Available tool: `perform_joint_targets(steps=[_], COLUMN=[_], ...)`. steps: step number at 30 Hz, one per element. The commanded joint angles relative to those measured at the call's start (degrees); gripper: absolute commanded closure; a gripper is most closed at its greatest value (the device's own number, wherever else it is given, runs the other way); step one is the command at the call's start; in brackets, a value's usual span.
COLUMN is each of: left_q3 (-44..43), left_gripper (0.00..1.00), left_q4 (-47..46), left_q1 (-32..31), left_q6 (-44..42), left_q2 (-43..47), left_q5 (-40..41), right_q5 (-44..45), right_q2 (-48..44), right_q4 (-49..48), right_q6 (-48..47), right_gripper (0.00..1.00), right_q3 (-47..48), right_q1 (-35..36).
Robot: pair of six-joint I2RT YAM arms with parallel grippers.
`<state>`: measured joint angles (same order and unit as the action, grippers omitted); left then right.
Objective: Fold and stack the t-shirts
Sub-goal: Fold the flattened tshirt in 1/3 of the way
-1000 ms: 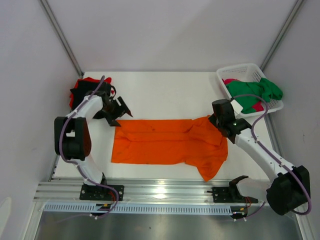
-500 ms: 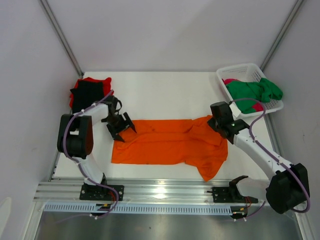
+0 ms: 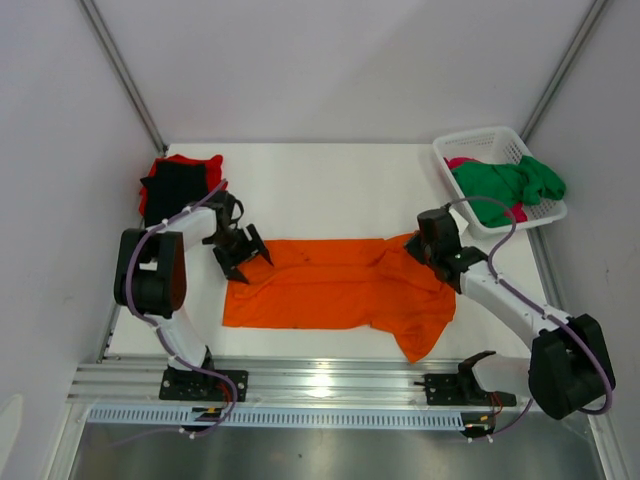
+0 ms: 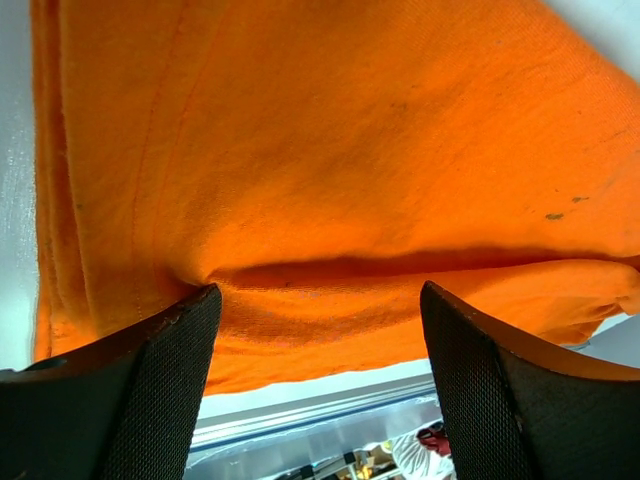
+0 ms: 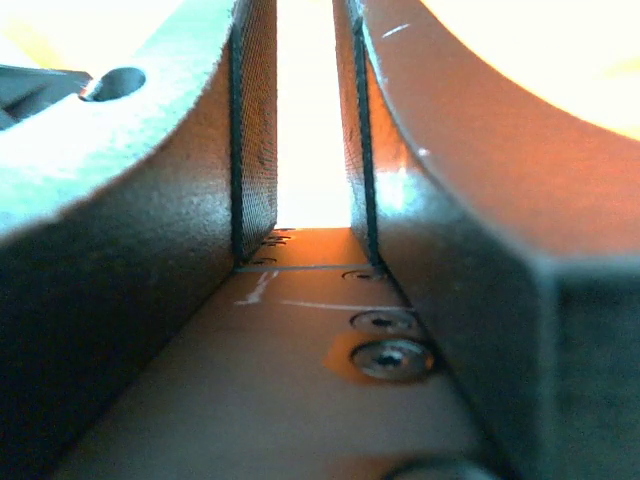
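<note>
The orange t-shirt point(image 3: 330, 285) lies on the table as a wide band folded lengthwise, its right end bunched and hanging toward the front. My left gripper point(image 3: 245, 256) is open at the shirt's far left corner. In the left wrist view its fingers point(image 4: 150, 390) straddle a raised fold of the orange t-shirt point(image 4: 330, 150), with the left gripper point(image 4: 320, 292) not closed on it. My right gripper point(image 3: 420, 246) sits at the far right corner, jaws close together above the orange cloth with nothing between them. Red and black t-shirts point(image 3: 178, 180) are stacked at the far left.
A white lattice basket point(image 3: 470, 142) at the far right corner holds a green t-shirt point(image 3: 510, 180) over a pink one point(image 3: 516, 213). The white table point(image 3: 330, 190) ends at a metal rail point(image 3: 320, 380) in front, with walls on both sides.
My left gripper has swung from beside the red and black stack down to the orange shirt's far left corner. My right gripper has shifted slightly left over the cloth.
</note>
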<state>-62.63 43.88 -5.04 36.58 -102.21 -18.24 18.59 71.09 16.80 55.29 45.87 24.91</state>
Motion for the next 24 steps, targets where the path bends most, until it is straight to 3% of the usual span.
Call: perform_joint_targets(steps=[1, 5, 17, 24], left_q3=[-0.3, -1.2, -1.8, -3.5], left_gripper=[0.17, 0.17, 0.17, 0.17], left_q4=[-1.4, -1.3, 0.1, 1.4], left_q1=[-0.2, -0.2, -0.2, -0.2], left_q6=[-1.6, -2.5, -3.7, -4.1], left_q2=[2.5, 3.0, 5.8, 5.5], left_q5=[-1.6, -5.2, -4.9, -4.1], right_q5=[-3.9, -4.4, -4.6, -4.8], right_q2=[1.6, 7.6, 24.3, 21.4], right_q4=[-14.9, -16.2, -18.5, -11.7], right_q6=[-3.9, -4.0, -1.8, -1.1], right_gripper=[0.75, 0.76, 0.77, 0.78], right_q3=[-4.4, -3.7, 6.2, 6.7], right_q1=[0.1, 0.0, 0.1, 0.7])
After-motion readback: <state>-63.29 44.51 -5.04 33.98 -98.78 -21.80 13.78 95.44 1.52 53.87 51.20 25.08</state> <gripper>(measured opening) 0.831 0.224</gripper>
